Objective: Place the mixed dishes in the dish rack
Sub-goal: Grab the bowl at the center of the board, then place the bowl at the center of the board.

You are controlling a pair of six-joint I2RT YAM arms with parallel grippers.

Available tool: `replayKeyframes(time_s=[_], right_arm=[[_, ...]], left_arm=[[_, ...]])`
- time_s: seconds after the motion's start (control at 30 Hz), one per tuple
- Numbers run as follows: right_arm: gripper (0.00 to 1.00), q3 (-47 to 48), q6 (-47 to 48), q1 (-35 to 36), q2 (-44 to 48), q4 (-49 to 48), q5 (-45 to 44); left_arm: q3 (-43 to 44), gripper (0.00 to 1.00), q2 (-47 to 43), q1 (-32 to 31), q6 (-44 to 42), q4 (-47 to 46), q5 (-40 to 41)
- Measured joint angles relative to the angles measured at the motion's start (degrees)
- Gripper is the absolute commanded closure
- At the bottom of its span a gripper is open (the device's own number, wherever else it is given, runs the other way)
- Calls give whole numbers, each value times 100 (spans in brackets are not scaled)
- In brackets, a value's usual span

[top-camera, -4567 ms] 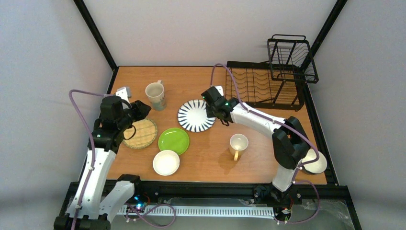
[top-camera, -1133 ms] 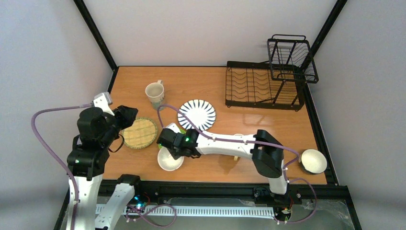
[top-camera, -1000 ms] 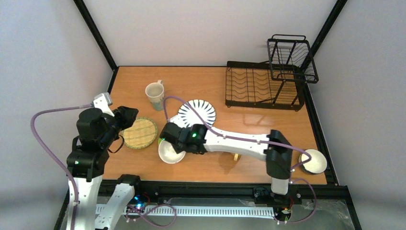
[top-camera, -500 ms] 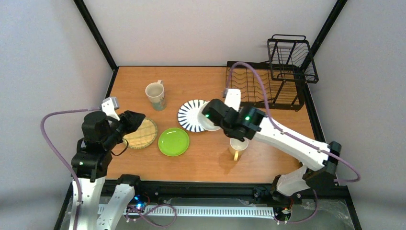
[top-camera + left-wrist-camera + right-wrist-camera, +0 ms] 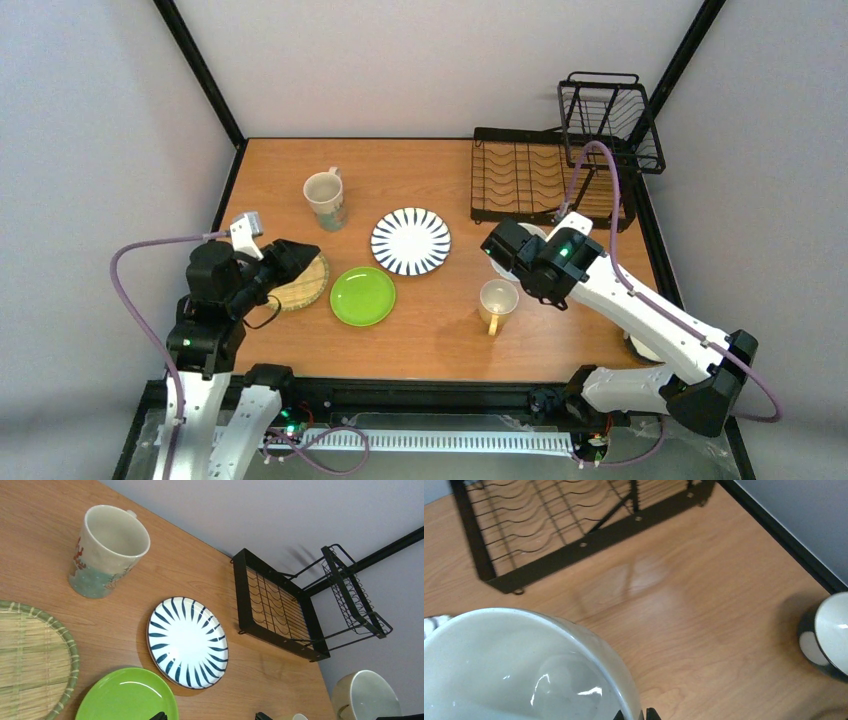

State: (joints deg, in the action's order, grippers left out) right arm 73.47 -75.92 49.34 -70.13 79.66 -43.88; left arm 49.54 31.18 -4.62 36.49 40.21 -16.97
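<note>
Top external view: the right end effector [image 5: 505, 250], pinching the rim of the glossy round small white dish [image 5: 514, 670], has moved from over the striped plate [image 5: 410, 241] to right of centre, near the black wire dish rack [image 5: 530, 180]. The left end effector [image 5: 298, 256] gapes wide.

Three plates on the worktop [image 5: 420, 170]: one black-and-white striped plate [image 5: 410, 240], one lime-green plate [image 5: 362, 295], one woven bamboo plate [image 5: 308, 286], partly hidden under the left arm. Two pale mugs: far mug [image 5: 324, 195] with a printed pattern, near mug [image 5: 497, 300] plain. One small white dish [image 5: 514, 670]. Only one small bowl [image 5: 831, 630] in view, dark outside with pale spots, white inside. One black wire dish rack [image 5: 550, 219], in two joined parts: one flat slotted tray, one taller basket. Two arms, one tool apiece: left tool [image 5: 292, 256], right tool [image 5: 638, 714].
</note>
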Motion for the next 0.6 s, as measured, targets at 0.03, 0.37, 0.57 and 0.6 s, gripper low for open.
replayKeyframes(time_s=[0.03, 0.37, 0.57, 0.6], right_arm=[[98, -105, -122, -70, 55, 52, 17], [98, -693, -1150, -640, 72, 127, 144], [98, -1276, -1572, -1073, 76, -101, 280], [98, -1412, -1622, -1152, 94, -195, 317]], left_arm=[[-44, 0, -31, 0, 20, -37, -39], [-201, 0, -144, 0, 42, -210, -251], [-315, 0, -282, 0, 39, -245, -304], [-356, 0, -304, 0, 39, -254, -317]])
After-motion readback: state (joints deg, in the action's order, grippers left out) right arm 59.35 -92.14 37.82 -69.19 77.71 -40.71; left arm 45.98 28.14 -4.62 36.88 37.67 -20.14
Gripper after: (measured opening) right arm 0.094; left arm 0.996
